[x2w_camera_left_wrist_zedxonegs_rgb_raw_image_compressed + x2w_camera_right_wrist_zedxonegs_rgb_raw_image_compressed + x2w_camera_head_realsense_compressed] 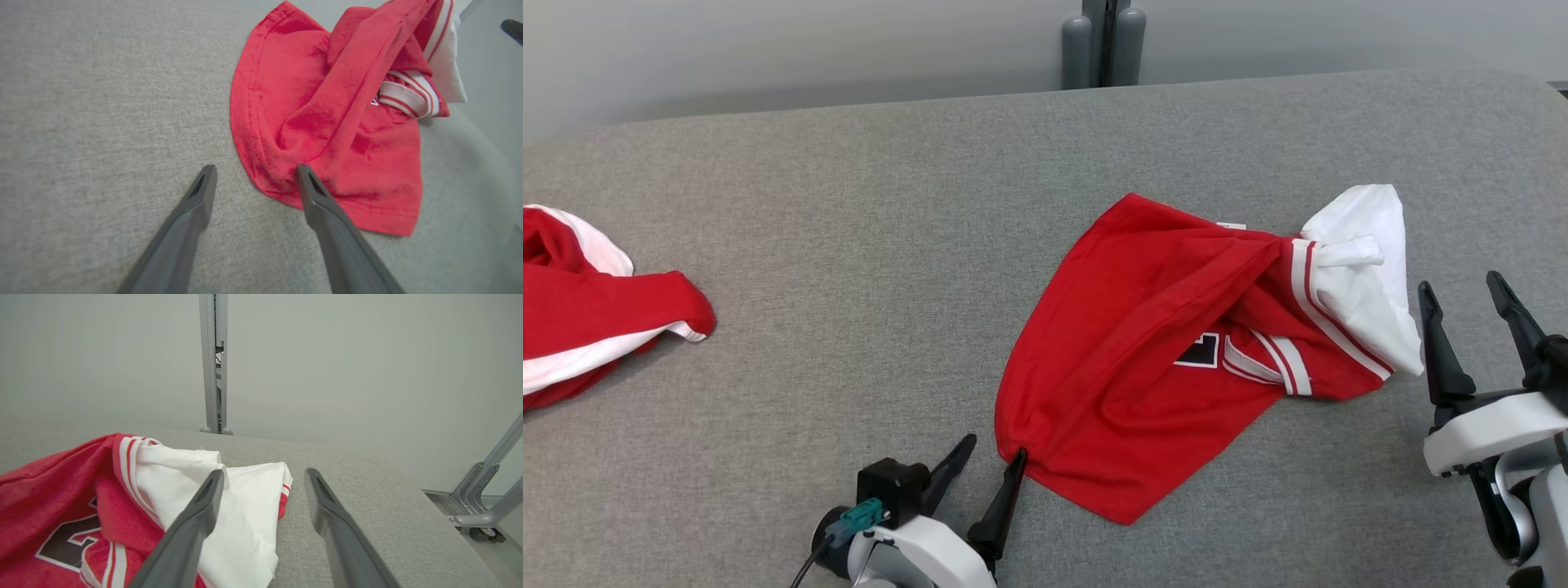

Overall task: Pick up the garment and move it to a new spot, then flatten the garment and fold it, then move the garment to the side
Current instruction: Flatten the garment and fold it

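Crumpled red-and-white garment (1143,359) on table

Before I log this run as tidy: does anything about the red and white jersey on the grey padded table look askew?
Yes. The red and white jersey lies twisted, not flat: a red fold crosses its chest, half hiding the black print, and its white sleeve is bunched at the right end.

This looks like a bare test lab. A grey fabric-covered table (792,245) meets a blank pale wall (768,49), with a grey metal post (1103,41) at 12 o'clock.
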